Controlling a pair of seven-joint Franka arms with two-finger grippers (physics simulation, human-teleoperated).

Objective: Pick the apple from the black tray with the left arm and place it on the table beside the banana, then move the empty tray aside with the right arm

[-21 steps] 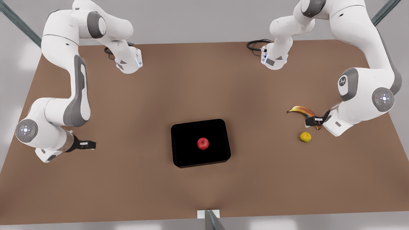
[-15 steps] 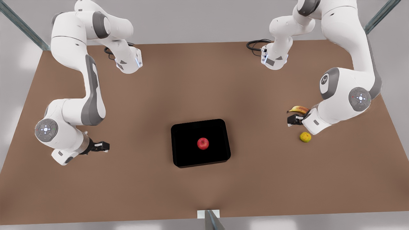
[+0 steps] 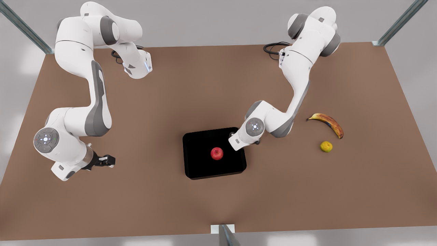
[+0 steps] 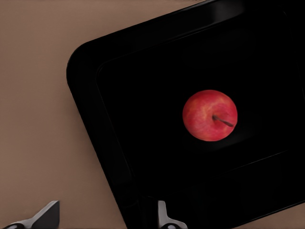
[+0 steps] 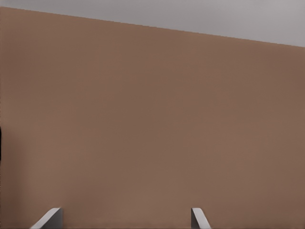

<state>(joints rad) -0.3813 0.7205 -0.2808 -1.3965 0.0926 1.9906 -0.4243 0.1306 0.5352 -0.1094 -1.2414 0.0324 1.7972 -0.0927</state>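
The red apple [image 3: 216,153] [image 4: 210,115] lies a little right of the middle of the black tray [image 3: 198,164] [image 4: 109,119], stem up. My left arm reaches in from the front view's right, and its hand [image 3: 237,140] hangs over the tray's far right corner. In the left wrist view the left gripper [image 4: 106,219] is open, above the tray's rim and apart from the apple. On the table [image 3: 153,102] the banana [image 3: 327,122] lies at the front view's right. My right gripper [image 3: 107,160] [image 5: 124,219] waits open over bare table at the front view's left.
A small yellow-green fruit [image 3: 326,146] sits just in front of the banana. Both arm bases and their black cables [image 3: 273,48] stand at the table's far edge. A metal post [image 3: 225,234] rises at the near edge's middle.
The left arm has swung from beside the banana across to the tray's far right corner. The right arm has shifted only slightly. Apple, tray and banana lie where they were.
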